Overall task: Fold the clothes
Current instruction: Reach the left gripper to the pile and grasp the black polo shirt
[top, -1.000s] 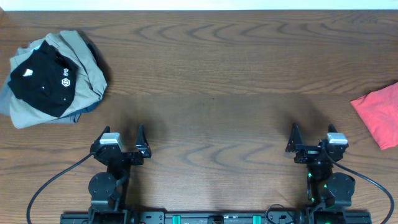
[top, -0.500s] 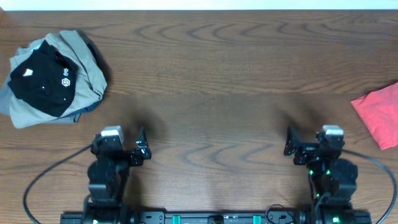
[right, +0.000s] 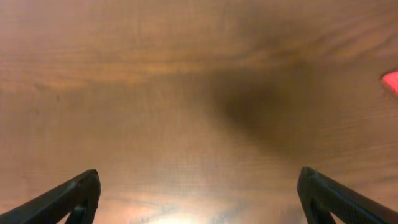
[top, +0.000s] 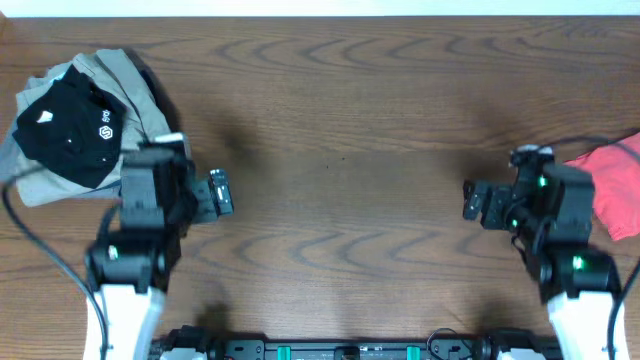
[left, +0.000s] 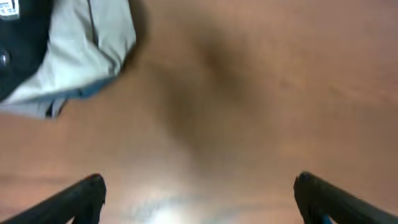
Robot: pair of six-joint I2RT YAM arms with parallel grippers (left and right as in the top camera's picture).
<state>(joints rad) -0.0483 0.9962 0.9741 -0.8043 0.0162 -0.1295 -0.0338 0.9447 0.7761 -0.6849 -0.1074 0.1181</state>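
Note:
A heap of clothes lies at the table's far left: a black garment (top: 62,132) with a small white logo on top of grey-beige garments (top: 130,85). The heap's edge shows in the left wrist view (left: 93,43). A red garment (top: 615,195) lies at the right edge, partly behind my right arm; a corner of it shows in the right wrist view (right: 392,81). My left gripper (top: 222,192) is open and empty above bare table, just right of the heap. My right gripper (top: 472,201) is open and empty above bare table, left of the red garment.
The wooden table (top: 340,130) runs the whole width of the view. The arm bases and cables sit along the front edge (top: 340,350).
Both arms have risen from their rest pose near the front edge and reached forward over the table. The clothes have not moved.

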